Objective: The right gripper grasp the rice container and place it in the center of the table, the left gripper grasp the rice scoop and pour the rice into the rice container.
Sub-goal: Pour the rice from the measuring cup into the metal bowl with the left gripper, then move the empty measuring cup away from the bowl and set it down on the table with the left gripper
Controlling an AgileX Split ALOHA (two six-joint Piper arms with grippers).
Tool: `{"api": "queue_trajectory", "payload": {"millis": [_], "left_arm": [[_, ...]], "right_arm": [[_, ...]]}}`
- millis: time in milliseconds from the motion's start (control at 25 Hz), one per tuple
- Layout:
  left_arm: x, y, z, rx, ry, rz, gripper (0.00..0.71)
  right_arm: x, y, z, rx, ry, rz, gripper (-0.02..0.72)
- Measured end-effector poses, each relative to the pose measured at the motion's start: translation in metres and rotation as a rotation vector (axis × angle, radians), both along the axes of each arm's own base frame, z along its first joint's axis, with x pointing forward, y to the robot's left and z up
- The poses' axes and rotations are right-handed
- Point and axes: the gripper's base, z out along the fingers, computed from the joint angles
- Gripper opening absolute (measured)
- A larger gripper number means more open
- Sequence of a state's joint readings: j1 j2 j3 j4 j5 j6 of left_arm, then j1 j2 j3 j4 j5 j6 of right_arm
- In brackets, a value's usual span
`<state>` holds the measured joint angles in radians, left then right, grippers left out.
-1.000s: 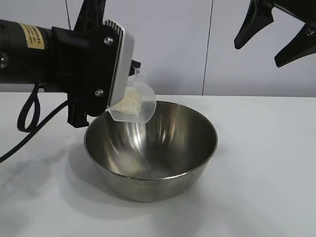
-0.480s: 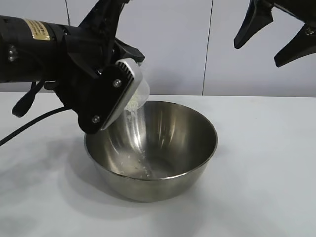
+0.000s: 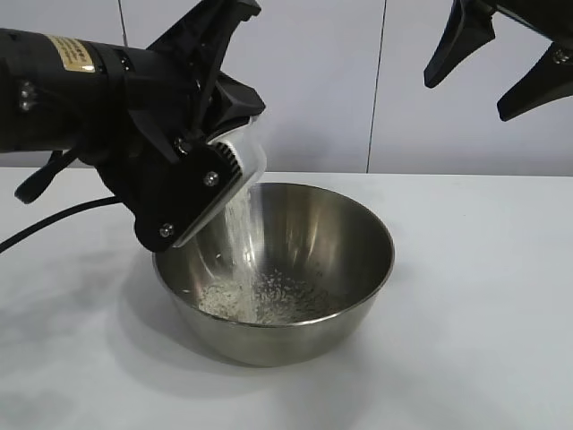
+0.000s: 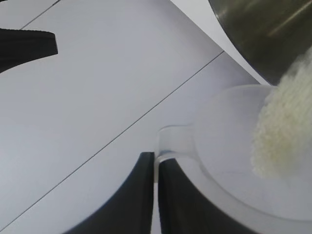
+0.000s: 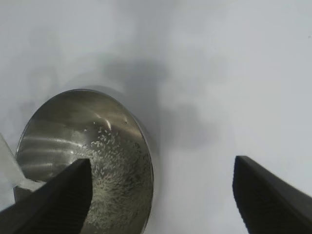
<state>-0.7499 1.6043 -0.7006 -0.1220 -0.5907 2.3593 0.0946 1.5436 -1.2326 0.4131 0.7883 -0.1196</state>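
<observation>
Left claw [image 3: 235,148] clamped and tilted; right claw [image 3: 501,67] raised (fingers spread).

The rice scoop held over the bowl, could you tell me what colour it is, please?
Clear, slightly frosted plastic rice scoop; the left wrist view shows it best.

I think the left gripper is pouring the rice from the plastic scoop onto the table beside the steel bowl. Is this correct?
Not quite. The left gripper pours the rice from the scoop into the steel bowl, not beside it; the exterior view shows the grains inside.
</observation>
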Motion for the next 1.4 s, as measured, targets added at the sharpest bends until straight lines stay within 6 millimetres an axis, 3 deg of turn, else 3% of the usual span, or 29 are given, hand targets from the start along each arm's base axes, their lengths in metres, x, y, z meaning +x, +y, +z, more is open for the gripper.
{"api": "queue_trajectory", "payload": {"millis": [800, 1040, 1240, 1400], "left_arm": [[0.003, 0.004, 0.001, 0.008, -0.027, 0.048, 0.01], [0.007, 0.003, 0.007, -0.299, 0.173, 0.148, 0.01], [0.022, 0.004, 0.023, -0.653, 0.364, 0.341, 0.01], [0.033, 0.013, 0.024, -0.845, 0.552, 0.476, 0.01]], "right_arm": [[0.0, 0.0, 0.0, 0.001, 0.0, 0.0, 0.545], [0.0, 0.0, 0.0, 0.001, 0.0, 0.0, 0.545], [0.0, 0.0, 0.0, 0.001, 0.0, 0.0, 0.545], [0.0, 0.0, 0.0, 0.002, 0.0, 0.0, 0.545]]}}
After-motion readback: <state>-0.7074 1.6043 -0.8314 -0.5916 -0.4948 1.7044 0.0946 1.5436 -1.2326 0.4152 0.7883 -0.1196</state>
